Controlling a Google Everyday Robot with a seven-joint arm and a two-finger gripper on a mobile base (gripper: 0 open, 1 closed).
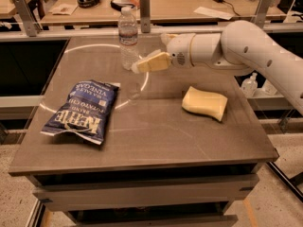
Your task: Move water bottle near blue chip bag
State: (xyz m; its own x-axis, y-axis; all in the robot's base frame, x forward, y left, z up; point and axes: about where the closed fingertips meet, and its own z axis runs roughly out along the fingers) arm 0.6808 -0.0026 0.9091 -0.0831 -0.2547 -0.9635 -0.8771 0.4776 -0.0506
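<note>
The water bottle (128, 38) stands upright near the table's far edge, clear and ribbed with a white cap and a label band. The blue chip bag (82, 109) lies flat at the table's front left, dark blue with white lettering. My gripper (142, 65) is at the end of the white arm that reaches in from the right. Its tan fingers (152, 62) point left, and their tips are just right of the bottle's lower part. I cannot tell if they touch it.
A yellow sponge (204, 103) lies on the right of the table (156, 141). Smaller clear bottles (249, 85) stand off the table at the right. A wooden desk (175, 1) with headphones and papers runs behind, with metal posts (144, 5) along the back rail.
</note>
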